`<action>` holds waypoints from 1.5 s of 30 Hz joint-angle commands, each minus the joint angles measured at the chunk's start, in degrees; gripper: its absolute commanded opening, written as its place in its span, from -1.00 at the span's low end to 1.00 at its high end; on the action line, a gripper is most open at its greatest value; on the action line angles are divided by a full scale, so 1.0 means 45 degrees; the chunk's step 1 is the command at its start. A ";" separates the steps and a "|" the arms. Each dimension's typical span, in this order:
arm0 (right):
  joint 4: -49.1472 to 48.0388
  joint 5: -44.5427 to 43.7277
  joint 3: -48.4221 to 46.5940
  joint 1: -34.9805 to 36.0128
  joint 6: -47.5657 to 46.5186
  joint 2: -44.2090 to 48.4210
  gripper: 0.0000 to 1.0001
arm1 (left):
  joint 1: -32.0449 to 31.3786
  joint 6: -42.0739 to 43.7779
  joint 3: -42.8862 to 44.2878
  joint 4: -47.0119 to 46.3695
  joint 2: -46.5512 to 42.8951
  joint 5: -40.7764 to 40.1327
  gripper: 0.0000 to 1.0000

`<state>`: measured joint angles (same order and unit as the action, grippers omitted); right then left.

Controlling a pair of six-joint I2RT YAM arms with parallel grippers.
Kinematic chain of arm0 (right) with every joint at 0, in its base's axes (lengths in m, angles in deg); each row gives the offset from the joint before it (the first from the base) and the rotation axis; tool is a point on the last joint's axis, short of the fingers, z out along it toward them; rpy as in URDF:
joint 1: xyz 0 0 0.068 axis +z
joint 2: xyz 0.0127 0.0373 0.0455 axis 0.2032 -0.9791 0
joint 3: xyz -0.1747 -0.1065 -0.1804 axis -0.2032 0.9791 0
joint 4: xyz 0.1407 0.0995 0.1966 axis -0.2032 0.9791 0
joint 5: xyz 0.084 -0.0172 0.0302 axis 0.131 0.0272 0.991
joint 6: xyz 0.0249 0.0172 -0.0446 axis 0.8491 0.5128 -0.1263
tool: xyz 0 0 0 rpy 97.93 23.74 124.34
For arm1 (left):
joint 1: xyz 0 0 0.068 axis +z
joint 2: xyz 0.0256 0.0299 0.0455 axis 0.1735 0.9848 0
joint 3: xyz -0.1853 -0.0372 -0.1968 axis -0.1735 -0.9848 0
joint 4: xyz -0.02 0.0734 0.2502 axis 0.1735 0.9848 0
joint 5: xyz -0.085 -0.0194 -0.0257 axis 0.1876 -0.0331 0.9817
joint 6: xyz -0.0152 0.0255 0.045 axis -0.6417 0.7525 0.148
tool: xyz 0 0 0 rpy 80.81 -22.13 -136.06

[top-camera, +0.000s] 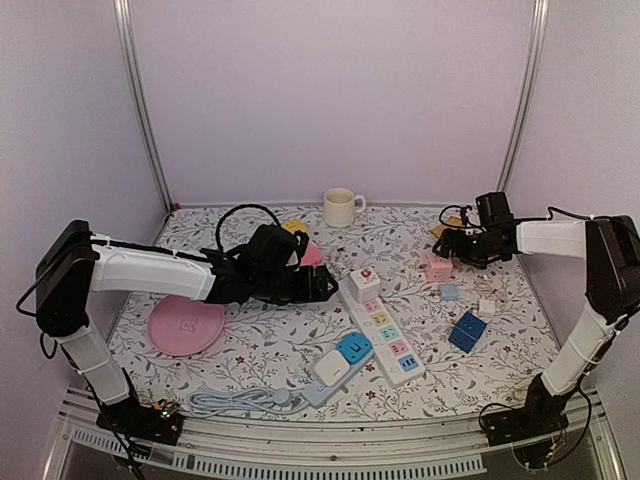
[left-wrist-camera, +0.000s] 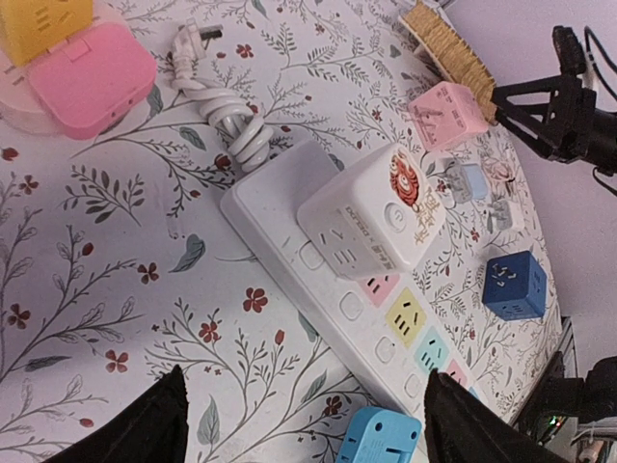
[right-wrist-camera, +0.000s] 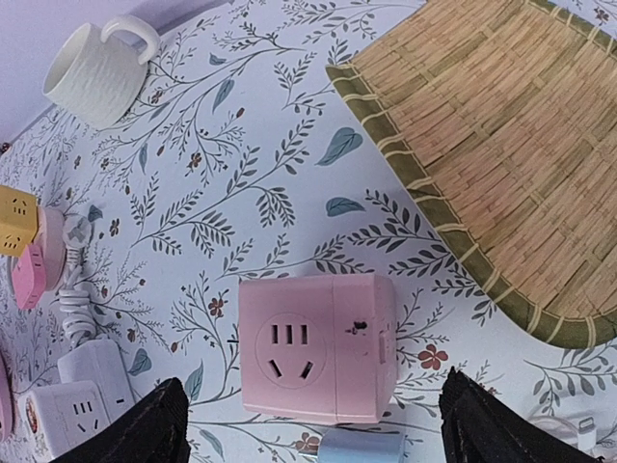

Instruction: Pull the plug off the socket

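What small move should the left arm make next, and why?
Probably ease the left gripper forward and down until its open jaws straddle the white cube. That cube sits plugged into the end of the power strip, just ahead of the gripper, and nothing is held yet.
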<state>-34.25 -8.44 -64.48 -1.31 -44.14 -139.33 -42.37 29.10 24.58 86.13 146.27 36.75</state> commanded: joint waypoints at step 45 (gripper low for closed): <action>0.3371 -0.5260 -0.4550 0.8244 -0.0590 -0.3332 0.43 | 0.1486 -0.0905 0.0128 -0.2422 0.1873 0.1814 0.63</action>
<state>-20.83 -30.60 -82.43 35.46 -46.28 -152.16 -36.64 23.92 21.94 76.45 152.02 43.88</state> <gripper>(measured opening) 0.747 0.816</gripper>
